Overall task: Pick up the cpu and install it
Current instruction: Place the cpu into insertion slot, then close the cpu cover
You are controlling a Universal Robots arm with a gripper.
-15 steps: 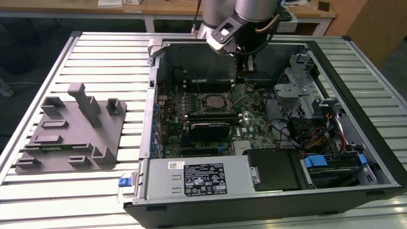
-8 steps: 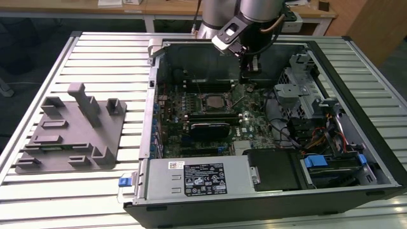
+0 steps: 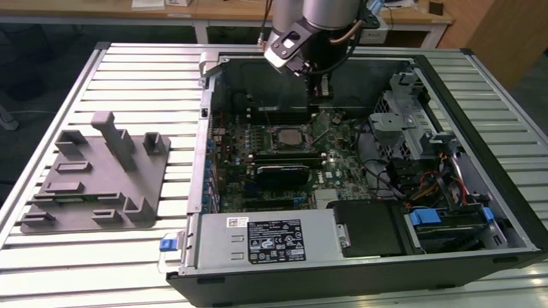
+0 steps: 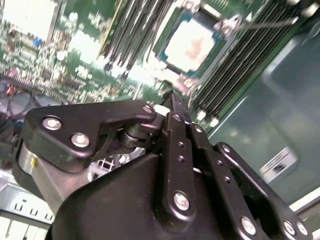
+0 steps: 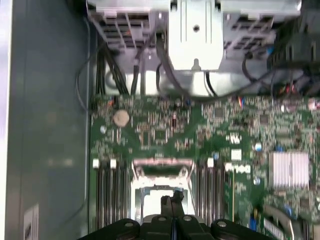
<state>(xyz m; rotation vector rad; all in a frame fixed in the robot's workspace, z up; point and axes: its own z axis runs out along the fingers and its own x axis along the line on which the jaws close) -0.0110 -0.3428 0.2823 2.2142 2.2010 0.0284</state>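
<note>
The small, flat, square cpu with a silver-grey metal top already sits in the metal-framed motherboard socket. The black gripper hangs just above it, closed together and empty. Placement looks done.

A robotics lab or workshop: a robot arm over an open desktop computer case on a slatted aluminium workbench, wooden desks behind.

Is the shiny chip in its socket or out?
In. The cpu lies flat inside the socket frame, apart from the hand.
</note>
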